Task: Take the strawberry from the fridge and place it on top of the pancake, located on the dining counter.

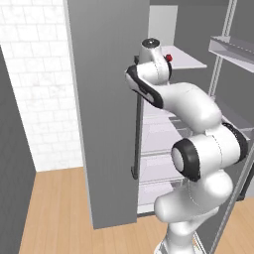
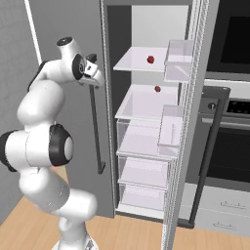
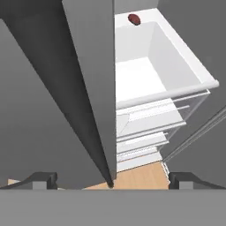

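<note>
Fridge [image 2: 146, 122] open, gripper [image 3: 110, 178] spread wide and empty at the left door's [image 1: 106, 109] edge.
2 small red items are seen in the right base view: 1 on the top shelf [image 2: 134, 61] near its middle, 1 at the back edge of the shelf below [image 2: 157, 89]. Which is the strawberry cannot be told. Both are well apart from the gripper.

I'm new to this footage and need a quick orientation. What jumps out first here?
The fridge stands open, showing white shelves and clear drawers. Two small red fruits catch the eye: one on the top shelf, another on the shelf below. The white arm rises beside the left door, its open gripper near the dark bar handle.
</note>
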